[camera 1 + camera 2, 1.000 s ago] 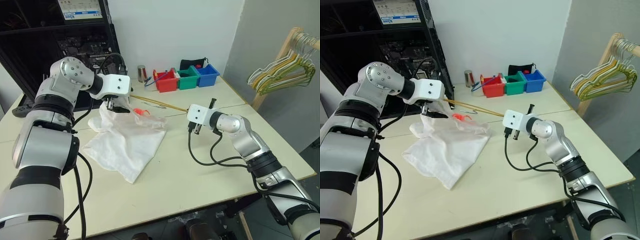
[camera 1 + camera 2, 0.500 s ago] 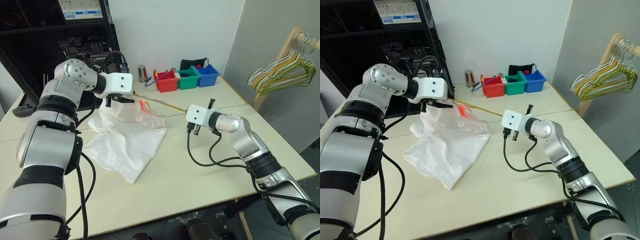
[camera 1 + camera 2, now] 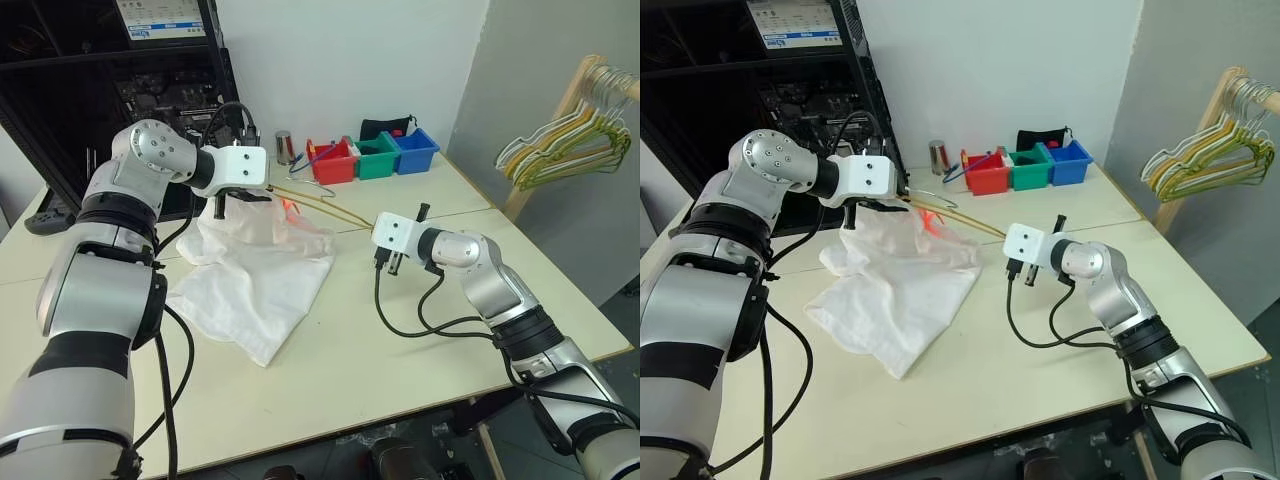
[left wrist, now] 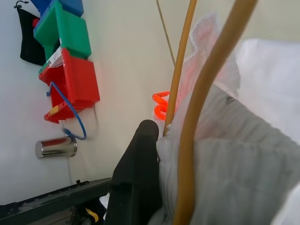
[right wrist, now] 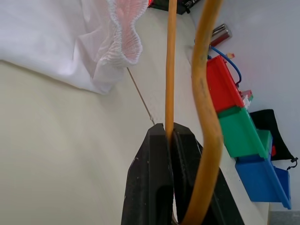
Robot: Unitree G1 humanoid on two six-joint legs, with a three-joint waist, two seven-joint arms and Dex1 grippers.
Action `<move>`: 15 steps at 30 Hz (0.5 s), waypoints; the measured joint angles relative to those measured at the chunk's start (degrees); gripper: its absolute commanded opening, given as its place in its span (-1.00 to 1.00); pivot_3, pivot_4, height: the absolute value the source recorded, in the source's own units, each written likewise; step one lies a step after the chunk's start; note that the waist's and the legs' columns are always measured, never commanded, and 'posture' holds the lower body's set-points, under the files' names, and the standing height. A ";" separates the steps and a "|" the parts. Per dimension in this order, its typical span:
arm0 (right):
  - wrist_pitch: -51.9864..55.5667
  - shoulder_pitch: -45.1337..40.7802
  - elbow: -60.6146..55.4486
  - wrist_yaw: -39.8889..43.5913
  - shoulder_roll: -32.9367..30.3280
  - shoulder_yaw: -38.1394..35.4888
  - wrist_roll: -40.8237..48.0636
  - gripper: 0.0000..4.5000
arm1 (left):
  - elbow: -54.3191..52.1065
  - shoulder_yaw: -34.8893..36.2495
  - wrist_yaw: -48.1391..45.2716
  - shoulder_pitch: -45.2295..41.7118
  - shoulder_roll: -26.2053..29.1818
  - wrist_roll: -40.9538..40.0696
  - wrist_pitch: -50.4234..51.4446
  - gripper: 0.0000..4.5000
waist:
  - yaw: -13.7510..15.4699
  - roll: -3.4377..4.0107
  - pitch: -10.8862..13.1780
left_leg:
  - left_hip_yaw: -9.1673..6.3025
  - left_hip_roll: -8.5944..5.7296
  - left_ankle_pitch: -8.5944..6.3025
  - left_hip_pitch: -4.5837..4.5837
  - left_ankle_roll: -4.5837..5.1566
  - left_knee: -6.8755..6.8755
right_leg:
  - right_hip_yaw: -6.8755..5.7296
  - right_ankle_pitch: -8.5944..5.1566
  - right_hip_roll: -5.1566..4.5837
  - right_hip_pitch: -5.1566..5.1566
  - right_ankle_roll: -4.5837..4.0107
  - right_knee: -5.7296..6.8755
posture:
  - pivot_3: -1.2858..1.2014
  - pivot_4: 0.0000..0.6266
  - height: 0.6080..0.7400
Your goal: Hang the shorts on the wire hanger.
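— Shorts [image 3: 255, 285] lie spread on our table [image 3: 400, 350], their bunched top edge lifted at about eleven o'clock, where our left gripper [image 3: 243, 197] pinches the waistband fabric against the wire hanger [image 3: 958, 219].

— Our right gripper [image 5: 169, 136] is clamped on the hanger's wire near three o'clock. From six round to four o'clock the tabletop gives us open room; the coloured bins [image 3: 372, 156] sit near the far edge at one o'clock.
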 measured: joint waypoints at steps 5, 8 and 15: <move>-0.04 0.00 -1.10 1.69 -0.04 -0.02 0.79 -0.31 | -1.90 0.70 -2.20 1.93 0.09 -1.47 1.09 -0.90 | -0.22 -0.01 -0.01 | -0.03 0.00 0.00 0.00 0.00 0.08 | -0.01 0.00 -0.02 0.00 0.00 0.07 | -0.05 -1.00 1.00; -0.04 0.01 -1.75 2.68 -0.16 -0.01 1.71 -0.01 | -2.99 1.09 -2.01 2.98 0.58 -2.01 1.28 -0.90 | -0.56 -0.01 -0.01 | -0.09 -0.02 0.00 -0.01 0.00 0.23 | -0.03 0.00 -0.04 0.00 0.00 0.24 | -0.05 -1.00 1.00; 1.05 0.38 -3.04 4.52 -2.62 -0.47 2.37 0.78 | -8.25 1.51 -2.05 7.82 2.09 -2.38 0.57 -0.90 | -0.69 -0.01 -0.01 | -0.13 -0.03 -0.01 0.02 0.01 0.64 | -0.04 -0.02 -0.04 0.04 0.03 0.70 | -0.06 -1.00 1.00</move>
